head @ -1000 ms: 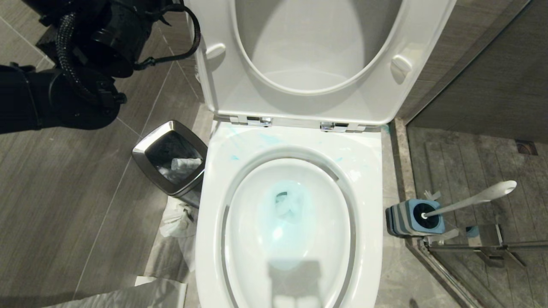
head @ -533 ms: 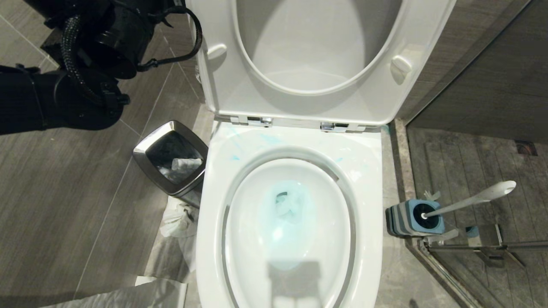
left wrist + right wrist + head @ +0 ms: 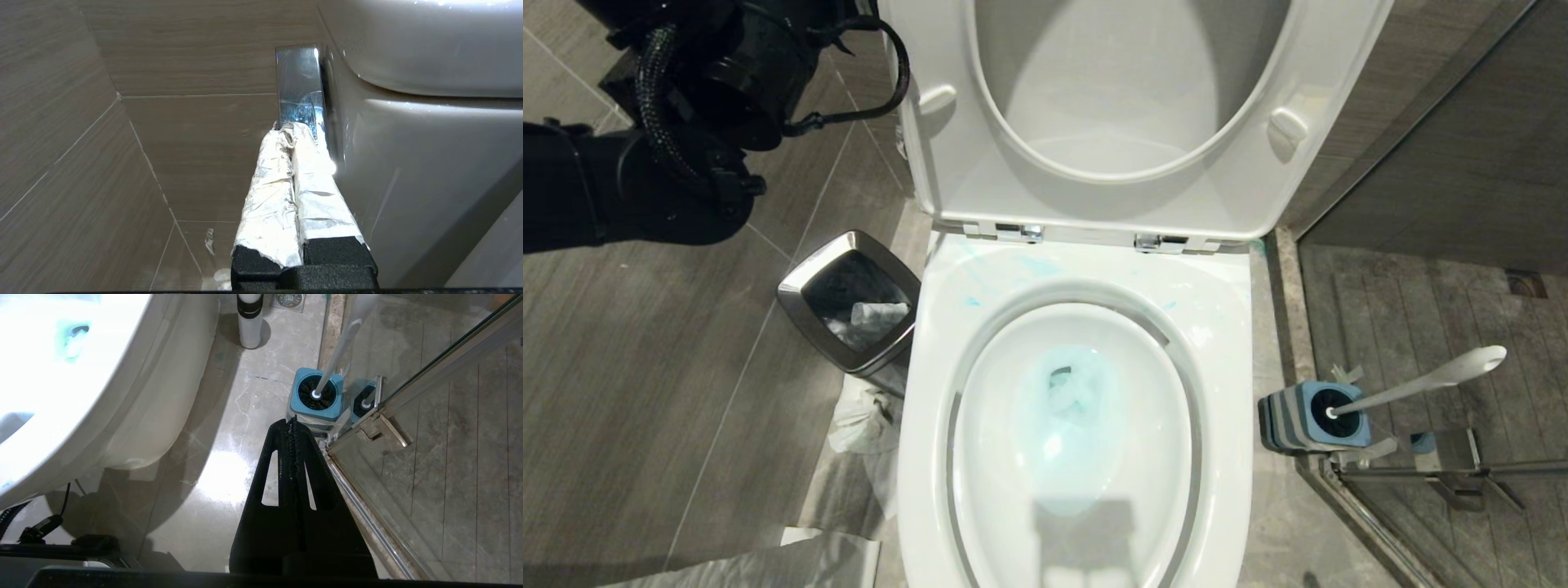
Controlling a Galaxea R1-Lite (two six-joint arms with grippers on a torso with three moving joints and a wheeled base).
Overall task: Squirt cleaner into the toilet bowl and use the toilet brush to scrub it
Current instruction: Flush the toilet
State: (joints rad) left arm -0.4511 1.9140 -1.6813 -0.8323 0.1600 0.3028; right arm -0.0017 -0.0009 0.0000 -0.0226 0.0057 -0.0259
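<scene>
Left arm: black, raised over the floor tiles at the upper left of the head view, beside the raised lid.
Left gripper (image 3: 300, 126): foil-wrapped fingers (image 3: 269, 183) pressed together, grasping nothing; tips at the chrome flush lever (image 3: 298, 81) on the side of the cistern (image 3: 429, 143); whether they touch it cannot be told.
Steel bin (image 3: 796, 296): square, black-lined, crumpled paper inside; just beside the bowl's left flank.
Toilet bowl (image 3: 931, 367): long axis runs from the hinges toward the camera; seat and lid (image 3: 1339, 98) stand raised.
Cleaner (image 3: 1070, 408): turquoise patch in the water at the bowl's centre; thin smears on the rim near the hinges.
Toilet brush (image 3: 1429, 380): bristle end down in its holder, handle tilted, flattened end pointing up and to the right.
Holder (image 3: 1294, 420): blue-and-grey striped, on the floor right of the bowl, against the glass shower door's corner (image 3: 380, 420).
Right gripper (image 3: 292, 424): black fingers clenched, empty, hanging above the floor near the holder.
Floor: grey wood-grain tile at left; pale marble-look tile (image 3: 229, 428) at right.
</scene>
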